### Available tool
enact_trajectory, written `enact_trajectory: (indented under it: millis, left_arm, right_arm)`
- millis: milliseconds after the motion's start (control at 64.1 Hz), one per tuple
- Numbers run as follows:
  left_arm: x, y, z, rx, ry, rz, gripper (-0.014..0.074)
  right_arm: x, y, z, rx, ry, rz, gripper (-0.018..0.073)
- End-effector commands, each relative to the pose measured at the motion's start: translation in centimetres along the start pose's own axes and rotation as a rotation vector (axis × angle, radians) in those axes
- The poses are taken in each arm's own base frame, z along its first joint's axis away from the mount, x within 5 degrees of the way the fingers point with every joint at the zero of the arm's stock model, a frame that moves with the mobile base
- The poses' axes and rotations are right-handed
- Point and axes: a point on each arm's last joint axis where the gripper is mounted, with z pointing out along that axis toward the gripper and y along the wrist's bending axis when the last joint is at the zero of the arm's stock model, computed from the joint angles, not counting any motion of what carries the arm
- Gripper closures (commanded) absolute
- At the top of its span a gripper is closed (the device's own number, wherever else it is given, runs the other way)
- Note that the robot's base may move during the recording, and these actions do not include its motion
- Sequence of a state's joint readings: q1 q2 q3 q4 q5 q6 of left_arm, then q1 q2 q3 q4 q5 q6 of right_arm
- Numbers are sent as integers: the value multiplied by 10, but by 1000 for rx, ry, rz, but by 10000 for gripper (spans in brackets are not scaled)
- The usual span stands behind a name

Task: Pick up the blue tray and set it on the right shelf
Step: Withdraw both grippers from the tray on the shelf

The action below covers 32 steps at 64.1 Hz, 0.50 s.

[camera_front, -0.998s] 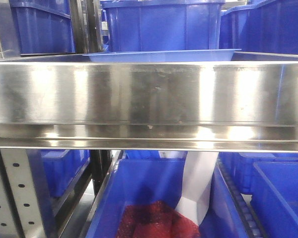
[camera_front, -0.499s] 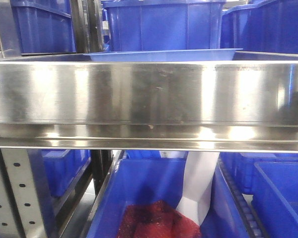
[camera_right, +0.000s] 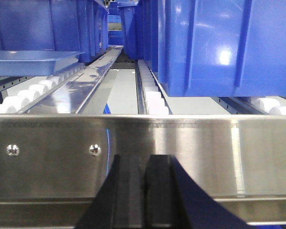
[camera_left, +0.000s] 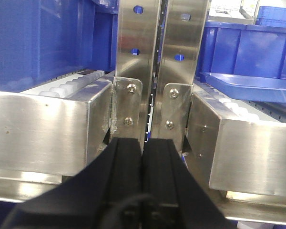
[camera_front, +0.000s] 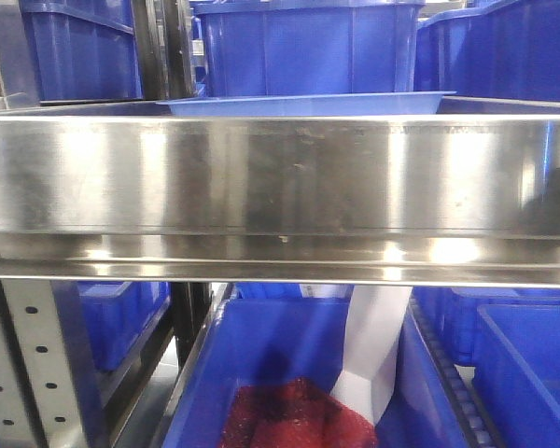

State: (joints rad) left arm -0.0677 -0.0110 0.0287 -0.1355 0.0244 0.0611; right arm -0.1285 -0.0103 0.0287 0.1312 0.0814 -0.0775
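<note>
Two black pincers sat low in their own wrist views, each with its fingers pressed together and nothing between them. The left pincer [camera_left: 143,157] pointed at the joint of two racks, closed and empty; directly beyond its tips stood a pair of perforated steel uprights [camera_left: 138,57] bolted to the shelf fronts. Ahead and to its right, past the steel lip, the blue tray [camera_left: 250,86] lay on white rollers [camera_left: 238,109] of the right shelf [camera_left: 250,148], with a deep blue bin [camera_left: 248,52] behind it. The right pincer [camera_right: 143,179] was likewise shut on nothing, just short of the shelf's shiny front lip. Beyond that lip and off to its left, the tray rested flat on the rollers; ahead and to the right a large dark blue bin [camera_right: 224,43] stood on the same shelf. From the front camera, the tray's rim showed just above the lip, apart from both pincers.
</note>
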Motion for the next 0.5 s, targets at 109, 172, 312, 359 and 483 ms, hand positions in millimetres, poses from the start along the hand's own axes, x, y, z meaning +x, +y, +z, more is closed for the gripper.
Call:
enact_trajectory:
  millis: [109, 172, 312, 359, 483]
  left_arm:
    - [1, 1, 0, -8, -72, -3, 644]
    - [1, 1, 0, -8, -72, -3, 644]
    - [1, 1, 0, -8, -72, -3, 644]
    - [1, 1, 0, -8, -72, -3, 644]
    - [1, 1, 0, -8, -72, -3, 644]
  right_arm:
    - [-17, 0, -4, 9, -138, -6, 505]
    - [-17, 0, -4, 9, -138, -6, 505]
    - [-17, 0, -4, 9, -138, -6, 505]
    - [-17, 0, -4, 9, -138, -6, 505]
    - [-17, 0, -4, 9, -138, -6, 505]
